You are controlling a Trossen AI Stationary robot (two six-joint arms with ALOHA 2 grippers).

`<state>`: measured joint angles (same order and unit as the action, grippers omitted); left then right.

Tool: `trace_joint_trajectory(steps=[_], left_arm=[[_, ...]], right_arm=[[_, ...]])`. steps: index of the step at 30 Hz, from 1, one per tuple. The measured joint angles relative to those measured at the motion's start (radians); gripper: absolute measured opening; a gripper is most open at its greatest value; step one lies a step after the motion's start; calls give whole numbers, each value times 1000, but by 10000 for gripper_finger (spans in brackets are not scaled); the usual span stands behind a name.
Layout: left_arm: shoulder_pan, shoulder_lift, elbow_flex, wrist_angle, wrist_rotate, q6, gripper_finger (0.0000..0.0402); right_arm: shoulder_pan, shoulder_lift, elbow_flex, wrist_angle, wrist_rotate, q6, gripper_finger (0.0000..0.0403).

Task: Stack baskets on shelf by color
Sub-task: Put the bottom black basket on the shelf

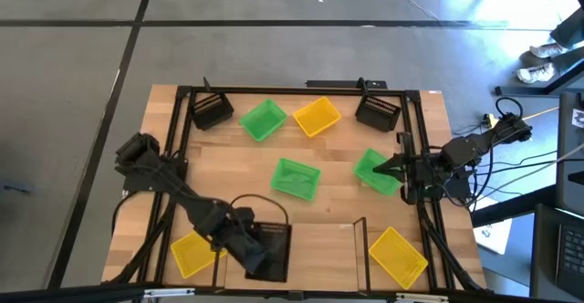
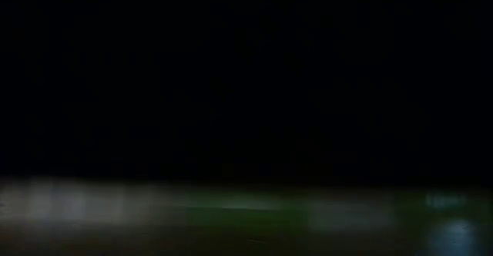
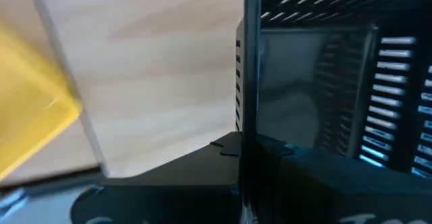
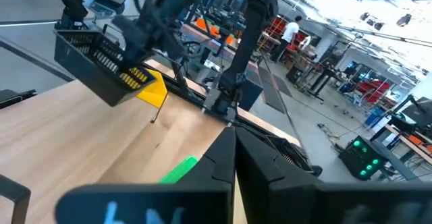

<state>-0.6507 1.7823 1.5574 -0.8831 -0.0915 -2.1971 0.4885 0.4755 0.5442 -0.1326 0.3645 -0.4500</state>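
Note:
In the high view my left gripper (image 1: 248, 245) is near the table's near edge, shut on a black basket (image 1: 272, 250). A yellow basket (image 1: 192, 253) lies just to its left. My right gripper (image 1: 391, 168) looks shut in its wrist view (image 4: 234, 173). Its tip is over the middle of a green basket (image 1: 374, 172), and I cannot tell whether it touches. Thin black posts (image 1: 358, 235) of the shelf stand on light wood near the near edge. The low view is dark. My left gripper holds the black basket by one side wall (image 3: 251, 96), which stands between the fingers, one inside the basket and one outside. In the right wrist view the basket (image 4: 94, 62) is lifted clear of the wood and tilted.
Two black baskets (image 1: 212, 111) (image 1: 377, 111), a green one (image 1: 263, 119) and a yellow one (image 1: 317, 116) sit along the far edge. Another green basket (image 1: 295, 177) is mid-table. A yellow basket (image 1: 397, 255) is at the near right. People stand far off in the room (image 4: 291, 30).

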Motion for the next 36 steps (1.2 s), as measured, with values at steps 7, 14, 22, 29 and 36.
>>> trace_joint_trajectory(steps=[7,14,22,29,36], left_arm=[[-27,33,0,-38,85,-48,0],[-30,32,0,-80,84,-48,0],[-30,32,0,-85,89,-52,0],[-30,32,0,-90,90,-74,0],[-30,32,0,-90,90,-72,0]], right_arm=[[0,0,0,0,0,0,12],[0,0,0,-7,0,0,12],[0,0,0,-7,0,0,12],[0,0,0,-7,0,0,12],[0,0,0,-7,0,0,12]])
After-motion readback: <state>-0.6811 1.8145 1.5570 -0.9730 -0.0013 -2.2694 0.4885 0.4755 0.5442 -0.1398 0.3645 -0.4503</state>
